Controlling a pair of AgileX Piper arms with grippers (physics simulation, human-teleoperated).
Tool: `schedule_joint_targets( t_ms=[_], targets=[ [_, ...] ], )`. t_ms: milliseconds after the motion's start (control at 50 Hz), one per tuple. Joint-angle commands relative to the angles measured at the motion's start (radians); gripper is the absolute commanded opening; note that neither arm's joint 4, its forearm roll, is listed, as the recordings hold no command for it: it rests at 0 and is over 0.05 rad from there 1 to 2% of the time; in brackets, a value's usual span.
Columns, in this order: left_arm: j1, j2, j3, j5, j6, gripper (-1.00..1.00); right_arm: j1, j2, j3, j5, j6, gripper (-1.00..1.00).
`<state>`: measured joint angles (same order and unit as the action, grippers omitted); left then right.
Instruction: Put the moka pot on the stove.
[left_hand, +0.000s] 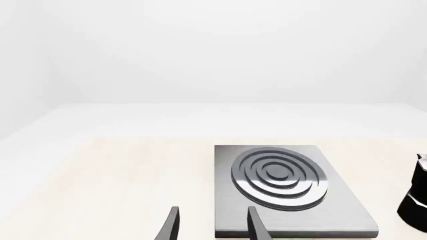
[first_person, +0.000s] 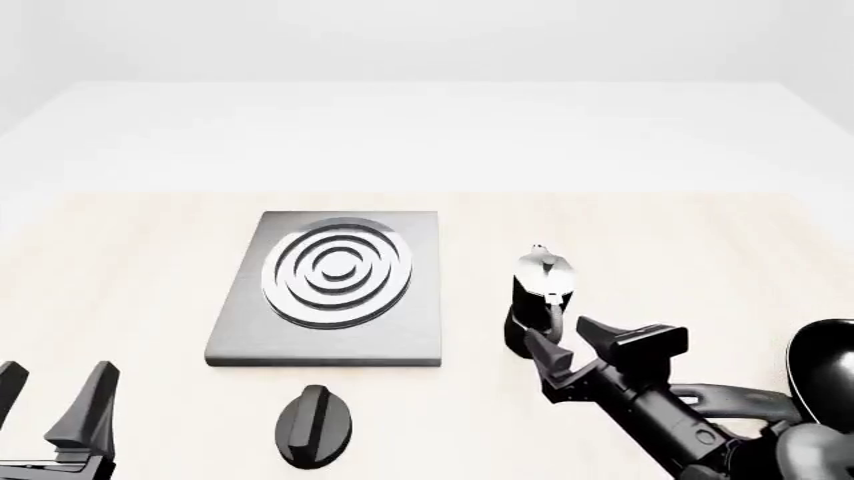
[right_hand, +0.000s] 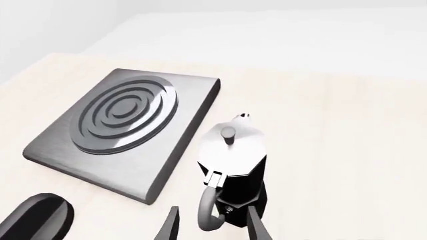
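The moka pot (first_person: 541, 275), silver on top and black below, stands upright on the table just right of the stove (first_person: 400, 320). My right gripper (first_person: 566, 346) is open at the pot's near side. In the right wrist view the pot's handle (right_hand: 211, 210) lies between the spread fingertips (right_hand: 255, 226), with no contact visible. The stove (right_hand: 127, 117) carries nothing on its rings. My left gripper (first_person: 54, 395) is open and holds nothing at the near left, well short of the stove (left_hand: 280, 175). The pot (left_hand: 417, 197) shows at that view's edge.
A black oval knob (first_person: 314, 425) lies on the table in front of the stove, also visible as the knob (right_hand: 37, 217) in the right wrist view. A black frying pan (first_person: 821, 365) sits at the far right edge, behind my right arm.
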<state>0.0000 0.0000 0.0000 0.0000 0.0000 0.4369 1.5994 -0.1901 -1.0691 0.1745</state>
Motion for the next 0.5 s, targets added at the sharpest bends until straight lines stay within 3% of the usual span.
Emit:
schedule_joint_targets(
  t_ms=[20,240,260,500],
  targets=[
    [0.0,0.0,0.0,0.0,0.0,1.0,-0.003,0.028,-0.001,-0.023,0.005,1.0],
    [0.0,0.0,0.0,0.0,0.0,1.0,-0.003,0.033,-0.001,-0.027,0.008,1.0],
    [0.0,0.0,0.0,0.0,0.0,1.0,-0.002,0.032,-0.001,-0.027,0.007,-1.0],
    [0.0,0.0,0.0,0.0,0.0,1.0,-0.002,0.009,0.002,-0.017,0.004,-1.0]
  ],
)
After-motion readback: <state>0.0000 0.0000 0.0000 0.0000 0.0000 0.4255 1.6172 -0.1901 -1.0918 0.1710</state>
